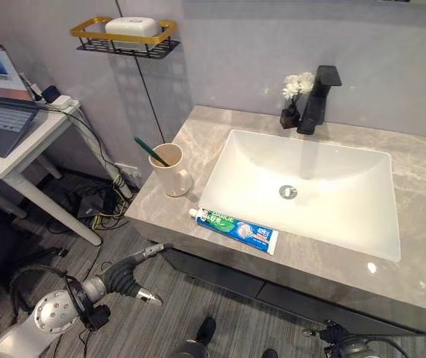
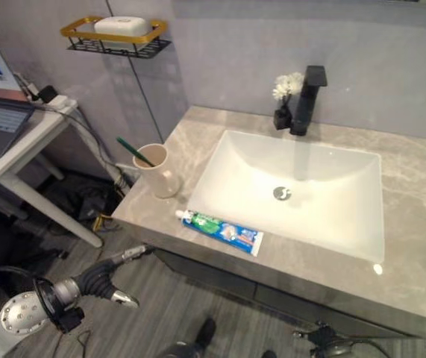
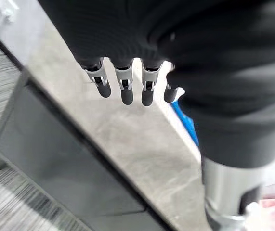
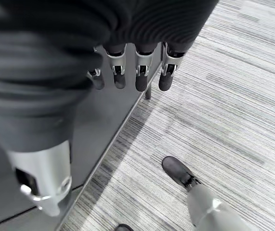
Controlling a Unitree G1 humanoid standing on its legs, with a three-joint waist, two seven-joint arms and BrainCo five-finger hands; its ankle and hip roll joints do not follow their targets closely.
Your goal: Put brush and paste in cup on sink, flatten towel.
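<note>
On the grey marble bench (image 1: 220, 246) beside a white sink (image 1: 362, 231), a cream cup (image 1: 169, 173) stands near the bench's left front corner with a green toothbrush (image 1: 150, 151) already leaning inside it, its handle poking up and out to the left. The tube of paste (image 1: 235, 228) — blue, green and white, with a white cap pointing toward the cup — lies flat along the front edge of the bench, just in front of the sink and near the cup but not touching it. No towel can be picked out. The left hand (image 1: 127, 277) hangs at about the height of the bench top, out in front of the cabinet and to the left of the tube; in its wrist view the fingers (image 3: 124, 86) hang straight and relaxed, side by side, holding nothing. The right hand (image 4: 127, 53) is low beside the dark cabinet front, over grey striped floor, its fingers likewise straight, loose and empty. Judging from this layout, the brush step looks done and the paste step is the one in hand. The next move likely calls for the left hand to rise above the bench, close on the tube, tip it upright and lower it into the cup beside the brush — taking care not to knock the cup over.
</note>
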